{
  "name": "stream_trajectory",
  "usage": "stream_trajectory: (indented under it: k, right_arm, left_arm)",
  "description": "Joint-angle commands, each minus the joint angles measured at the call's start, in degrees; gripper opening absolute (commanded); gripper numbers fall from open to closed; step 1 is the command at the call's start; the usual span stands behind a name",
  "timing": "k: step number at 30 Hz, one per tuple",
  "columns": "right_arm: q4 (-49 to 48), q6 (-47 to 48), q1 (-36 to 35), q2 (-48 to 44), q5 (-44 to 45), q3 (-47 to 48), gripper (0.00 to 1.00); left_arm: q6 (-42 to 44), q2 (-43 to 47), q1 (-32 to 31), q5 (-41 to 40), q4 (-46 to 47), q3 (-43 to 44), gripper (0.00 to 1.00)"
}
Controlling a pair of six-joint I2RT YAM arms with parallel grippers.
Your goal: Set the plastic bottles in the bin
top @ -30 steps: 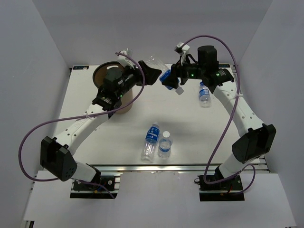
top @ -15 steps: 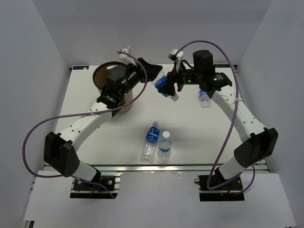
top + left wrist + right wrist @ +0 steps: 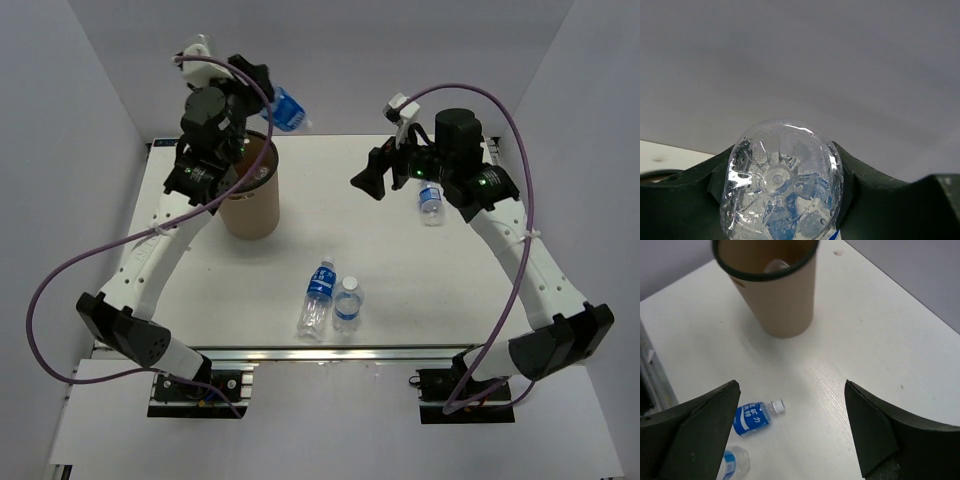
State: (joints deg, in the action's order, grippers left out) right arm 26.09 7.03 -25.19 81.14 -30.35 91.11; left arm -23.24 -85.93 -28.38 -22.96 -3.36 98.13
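Plastic bottles, total: 5
Bottle in the air [image 3: 286,111]: 1
Bottles on table [image 3: 420,290]: 3, being near-left bottle [image 3: 317,297], near-right bottle [image 3: 347,303], far bottle [image 3: 430,200]
Bottle inside bin [image 3: 775,265]: 1
Bin [image 3: 250,210]: 1

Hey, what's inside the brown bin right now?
The right wrist view shows one clear bottle inside the bin, against its dark interior. Whatever is deeper is hidden by the bin's wall, and from above the left arm covers part of the opening.
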Motion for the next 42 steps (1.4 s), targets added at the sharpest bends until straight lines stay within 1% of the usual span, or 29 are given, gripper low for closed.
stream_trajectory:
  k: [1,3,4,6,7,9,10,11,12,13,15,17,18,19,23,24,25,29,33,34,36,37,38,40,42]
  right_arm:
    - [-1.0,-2.2,0.7,-2.5,10.6,-3.6,0.89]
    - [-1.9,-3.6,2.1,-2.4,15.7,-4.9,0.89]
    - [-2.7,-4.6,3.3,-1.5,16.8,-5.2,0.89]
    - [-4.6,-5.2,8.8,0.3,13.2,-5.1,0.89]
    - [-4.7,-5.7,13.1,3.4,8.3,-4.5,0.89]
    - [-4.6,-6.1,16.4,8.8,5.8,-2.5,0.89]
    - [-4.3,-6.4,17.4,10.5,9.7,-1.7,0.89]
    - [-4.1,-5.1,17.8,12.3,12.5,-1.1,0.89]
    - [-4.5,-4.1,17.9,13.8,15.4,-0.4,0.89]
    - [-4.6,-3.6,17.8,17.2,20.4,0.2,0.89]
    - [-3.5,-2.6,17.9,22.9,23.6,2.2,0.89]
    - [-1.7,-2.2,18.2,26.6,27.1,5.8,0.89]
    - [-1.0,-2.0,18.2,29.8,28.8,7.0,0.89]
    - [-1.2,-2.0,18.2,31.2,30.0,8.1,0.89]
    - [-1.7,-4.3,19.1,37.9,35.7,11.3,0.89]
    - [-1.2,-4.4,19.2,38.7,35.7,12.2,0.89]
    - [-1.2,-4.4,19.3,39.2,37.6,12.5,0.89]
    - [-4.0,-3.9,19.8,38.8,41.0,8.8,0.89]
    - [-6.4,-4.9,21.7,37.2,38.1,3.9,0.89]
    - [-6.4,-4.9,22.4,37.3,37.4,3.2,0.89]
    - [-6.2,-5.0,22.9,38.0,34.8,2.0,0.89]
    - [-6.0,-5.0,23.2,38.3,33.1,1.8,0.89]
    - [-5.6,-4.7,23.1,39.1,31.1,1.9,0.87]
    - [-3.9,-6.0,23.1,40.1,30.8,2.4,0.86]
    - [-3.6,-6.7,23.1,40.9,27.9,2.1,0.83]
  left_arm:
    - [7.7,-0.4,2.9,-17.1,-6.0,1.6,0.08]
    - [10.0,-0.9,5.4,-21.5,-6.6,0.9,0.08]
    - [10.3,-0.9,6.3,-21.9,-6.3,0.1,0.09]
    - [10.0,-0.5,9.6,-21.3,-4.5,-3.2,0.1]
    - [10.0,-0.3,10.9,-20.0,-3.8,-4.4,0.1]
    - [10.8,-0.4,11.2,-20.5,-1.7,-7.9,0.12]
    - [11.1,-0.5,11.2,-20.6,-0.8,-9.1,0.16]
    - [12.3,-0.5,11.2,-20.8,0.2,-10.3,0.24]
    - [12.6,-0.6,11.2,-21.2,1.9,-11.4,0.28]
    - [12.8,-1.3,11.2,-22.8,2.6,-12.9,0.33]
    - [13.8,-2.1,11.2,-24.3,2.3,-13.2,0.41]
    - [14.1,-3.1,11.2,-24.2,1.2,-13.0,0.78]
    - [14.3,-3.2,11.2,-23.5,0.8,-13.1,0.94]
    - [14.1,-3.2,11.2,-23.0,0.5,-13.0,0.98]
    - [13.8,-2.6,11.2,-20.1,-1.7,-11.0,0.98]
    - [13.6,-2.3,11.2,-19.4,-2.0,-10.5,0.98]
    - [13.8,-2.0,11.2,-18.7,-2.2,-10.1,0.98]
    - [13.1,0.5,11.2,-15.4,-3.0,-7.7,0.98]
    - [9.0,4.5,11.2,-6.6,-5.7,-8.1,0.98]
    - [7.9,5.4,11.2,-1.6,-5.5,-8.9,0.98]
    - [6.6,7.3,11.2,3.2,-3.8,-11.7,0.98]
    - [5.6,8.7,11.2,7.1,-3.0,-12.5,0.98]
    - [5.0,9.2,11.2,9.1,-1.9,-13.7,0.98]
    - [3.6,9.5,11.2,13.1,-1.6,-14.0,0.98]
    - [3.0,9.0,11.2,16.7,-3.0,-13.8,0.98]
